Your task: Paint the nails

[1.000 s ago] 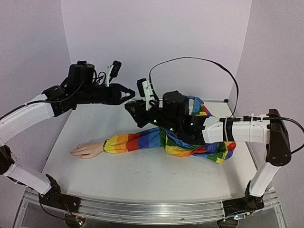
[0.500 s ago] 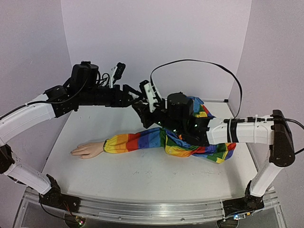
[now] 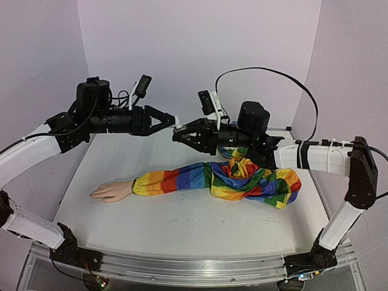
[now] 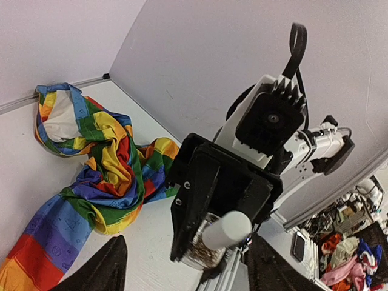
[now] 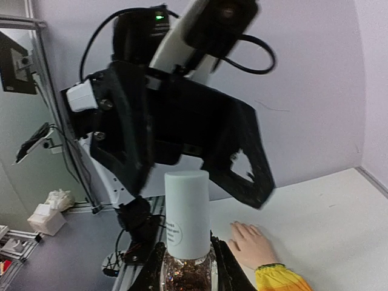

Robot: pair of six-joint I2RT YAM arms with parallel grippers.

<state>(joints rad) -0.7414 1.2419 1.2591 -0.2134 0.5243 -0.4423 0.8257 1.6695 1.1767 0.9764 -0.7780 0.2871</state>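
My right gripper (image 3: 177, 134) (image 5: 185, 274) is shut on a small clear glass bottle (image 5: 183, 270) of glittery polish with a pale cylindrical cap (image 3: 180, 127) (image 5: 187, 212). It holds the bottle in the air above the back of the table. My left gripper (image 3: 172, 123) (image 4: 187, 237) faces it, open, with its fingers (image 4: 106, 270) either side of the cap (image 4: 227, 230) and not touching it. The mannequin hand (image 3: 111, 191) (image 5: 251, 243) lies flat at the front left, at the end of the rainbow-striped sleeve (image 3: 182, 179) (image 4: 109, 163). The nails are too small to make out.
The sleeve's far end is bunched in a heap (image 3: 260, 182) under my right arm. Lilac walls (image 3: 200, 54) close the table (image 3: 182, 224) at the back and sides. A black cable (image 3: 267, 79) loops above the right arm.
The right gripper has levelled the bottle toward the left gripper. The left gripper was already open a second ago and now brackets the cap.
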